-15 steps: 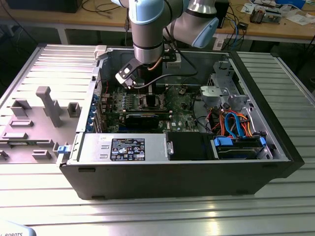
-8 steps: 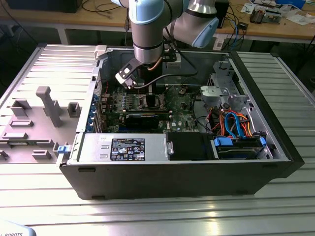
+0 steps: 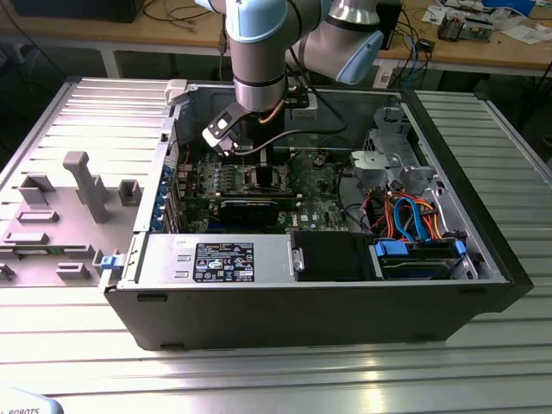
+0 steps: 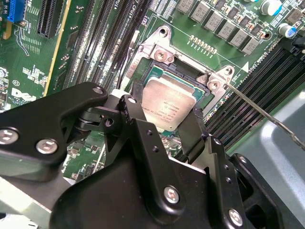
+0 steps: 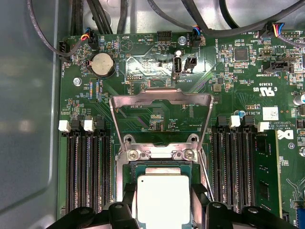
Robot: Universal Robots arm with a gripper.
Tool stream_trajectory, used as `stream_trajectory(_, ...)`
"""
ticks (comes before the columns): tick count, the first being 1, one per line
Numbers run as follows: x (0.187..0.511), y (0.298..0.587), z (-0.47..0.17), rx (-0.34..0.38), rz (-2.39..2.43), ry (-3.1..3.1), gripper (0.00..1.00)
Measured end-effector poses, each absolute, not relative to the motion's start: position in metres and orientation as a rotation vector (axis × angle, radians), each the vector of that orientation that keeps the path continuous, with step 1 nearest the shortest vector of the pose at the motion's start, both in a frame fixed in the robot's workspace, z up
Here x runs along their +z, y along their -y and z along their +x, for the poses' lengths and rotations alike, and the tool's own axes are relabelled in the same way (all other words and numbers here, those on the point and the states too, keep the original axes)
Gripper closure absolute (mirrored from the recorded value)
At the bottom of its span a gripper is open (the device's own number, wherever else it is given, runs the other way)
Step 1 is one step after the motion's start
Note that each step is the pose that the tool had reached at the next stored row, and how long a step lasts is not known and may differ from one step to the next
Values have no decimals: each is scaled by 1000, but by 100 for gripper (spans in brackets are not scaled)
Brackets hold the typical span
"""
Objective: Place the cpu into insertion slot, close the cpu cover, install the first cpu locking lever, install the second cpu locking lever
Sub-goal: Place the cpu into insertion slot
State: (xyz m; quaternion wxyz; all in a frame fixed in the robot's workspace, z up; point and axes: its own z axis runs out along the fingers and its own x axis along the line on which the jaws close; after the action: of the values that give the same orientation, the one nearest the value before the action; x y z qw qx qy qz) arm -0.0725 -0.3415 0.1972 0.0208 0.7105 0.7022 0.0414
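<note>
Two fingers of the gripper are clamped narrow on the cpu, which is held over the open socket with the cpu cover flipped up; the socket could be damaged if the cpu is dropped in skewed or misaligned.

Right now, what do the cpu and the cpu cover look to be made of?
The cpu: a pale silver-grey metal top, matte, likely a plated lid; it glares softly without mirroring. The cpu cover: thin bare sheet metal, probably steel, brushed and shinier, with bent edges.
</note>
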Motion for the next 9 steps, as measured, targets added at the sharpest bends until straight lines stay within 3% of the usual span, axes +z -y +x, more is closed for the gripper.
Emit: stream_trajectory(9,197,341,-72,128,2203,-2177,46)
